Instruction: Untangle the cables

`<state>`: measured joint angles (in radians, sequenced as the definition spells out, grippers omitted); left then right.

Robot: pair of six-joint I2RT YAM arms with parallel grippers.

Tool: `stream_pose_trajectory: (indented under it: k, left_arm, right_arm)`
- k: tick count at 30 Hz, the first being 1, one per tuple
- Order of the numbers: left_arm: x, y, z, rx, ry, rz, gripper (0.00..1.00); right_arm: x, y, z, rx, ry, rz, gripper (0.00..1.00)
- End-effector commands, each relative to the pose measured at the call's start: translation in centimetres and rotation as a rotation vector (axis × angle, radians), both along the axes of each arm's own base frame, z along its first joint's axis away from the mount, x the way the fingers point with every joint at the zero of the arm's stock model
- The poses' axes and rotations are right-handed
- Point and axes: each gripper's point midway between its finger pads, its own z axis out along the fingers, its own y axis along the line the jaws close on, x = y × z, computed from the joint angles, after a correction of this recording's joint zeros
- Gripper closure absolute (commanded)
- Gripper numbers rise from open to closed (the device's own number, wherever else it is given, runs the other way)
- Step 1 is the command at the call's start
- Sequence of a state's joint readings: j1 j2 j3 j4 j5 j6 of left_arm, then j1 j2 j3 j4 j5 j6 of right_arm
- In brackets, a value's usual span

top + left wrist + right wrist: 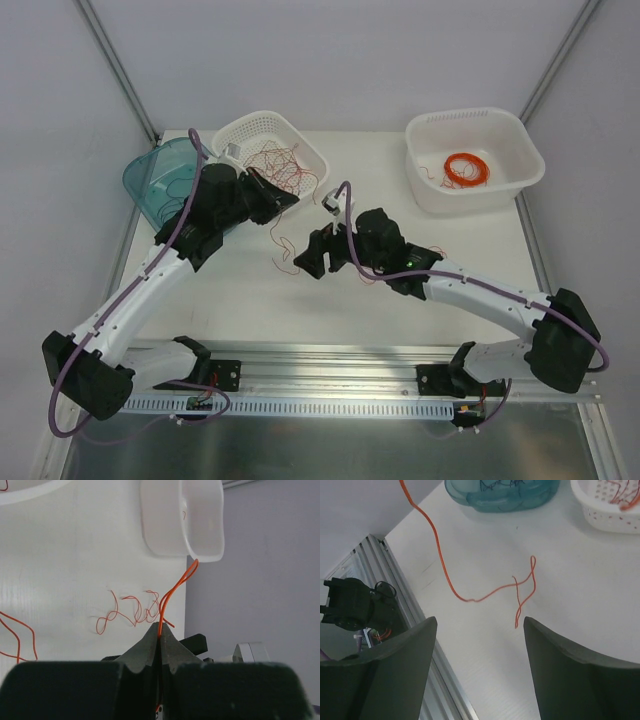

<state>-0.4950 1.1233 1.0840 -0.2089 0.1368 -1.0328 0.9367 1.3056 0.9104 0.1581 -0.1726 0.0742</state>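
Orange-red on white: clamps one cable tight in the closed left gripper, spreads the right gripper wide, the cable's loose end curling just ahead.

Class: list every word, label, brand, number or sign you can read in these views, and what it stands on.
None can be read.
The white perforated plastic basket, the white plastic tub, the translucent teal plastic bin, the white table and the thin orange-red wire carry no visible writing.
The small electronics at the left arm's base are too small to tell.
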Motion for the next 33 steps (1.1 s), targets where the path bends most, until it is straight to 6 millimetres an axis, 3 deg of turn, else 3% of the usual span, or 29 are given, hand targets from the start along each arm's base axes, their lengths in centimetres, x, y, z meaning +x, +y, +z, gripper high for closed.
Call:
stream_pose_trajectory:
  k: [1,7,10,13,14,17,19,20,24,27,28,29,32,33]
  left_arm:
    - [-0.3,-0.3,3.3,-0.102,-0.014,0.029,1.00]
    - [-0.6,-0.8,4.5,-0.128,-0.022,0.034,1.00]
    - [-0.4,-0.5,4.7,-0.129,-0.031,0.057,1.00]
    - [-0.3,-0.2,5.0,-0.123,-0.048,0.066,1.00]
    - [-0.4,-0.1,5.0,-0.112,-0.057,0.064,1.00]
    - [0.0,0.8,4.7,-0.083,-0.078,0.105,1.00]
    - [0.1,1.7,4.7,-0.063,-0.103,0.141,1.00]
    - [0.1,2.0,4.9,-0.037,-0.128,0.139,0.97]
    - [-0.2,2.2,6.3,0.041,-0.224,0.093,0.73]
    - [-0.7,2.9,6.8,0.111,-0.301,0.069,0.53]
    - [-0.9,3.3,6.7,0.158,-0.338,0.061,0.40]
    - [-1.3,4.0,7.2,0.178,-0.371,0.068,0.34]
    - [-2.3,5.3,6.3,0.278,-0.442,0.057,0.19]
    - [-2.5,5.8,4.8,0.318,-0.436,0.053,0.16]
  right_arm:
    - [0.8,2.6,4.5,0.103,-0.112,0.052,0.27]
    - [1.6,4.9,5.3,0.111,-0.136,0.084,0.30]
    - [1.7,5.9,5.0,0.105,-0.126,0.114,0.38]
    - [1.3,5.8,4.3,0.090,-0.111,0.129,0.58]
    - [1.1,5.5,4.1,0.076,-0.103,0.129,0.74]
    - [1.1,3.7,4.0,0.009,-0.141,0.103,0.99]
    - [1.5,2.2,4.8,-0.020,-0.172,0.061,0.99]
    - [1.4,1.3,4.2,-0.068,-0.165,0.048,0.99]
    - [1.6,-1.7,5.8,-0.150,-0.231,-0.006,0.99]
    - [3.1,-4.4,7.3,-0.212,-0.263,-0.094,0.99]
    - [3.2,-5.5,7.7,-0.230,-0.265,-0.120,0.99]
    - [3.7,-6.1,9.2,-0.220,-0.280,-0.146,0.99]
    - [5.2,-8.9,10.7,-0.265,-0.286,-0.231,0.99]
    - [5.7,-9.6,12.6,-0.251,-0.306,-0.261,0.99]
